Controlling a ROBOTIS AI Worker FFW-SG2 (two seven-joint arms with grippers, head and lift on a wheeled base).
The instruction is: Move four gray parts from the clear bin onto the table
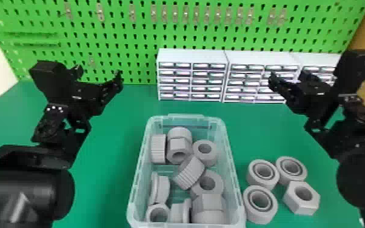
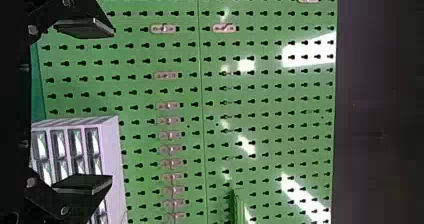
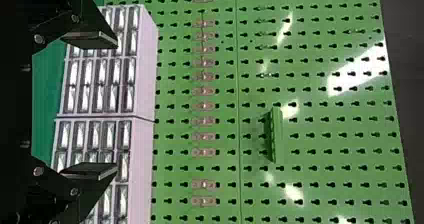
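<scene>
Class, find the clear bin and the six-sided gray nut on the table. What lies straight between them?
A round gray ring lies between the clear bin and the six-sided nut; the head view shows this.

The bin point(image 1: 132, 194) looks like clear, smooth plastic; the parts point(image 1: 302, 197) at right like matt gray plastic, some ridged. The far green pegboard point(image 2: 270, 104) has a glossy finish.
</scene>
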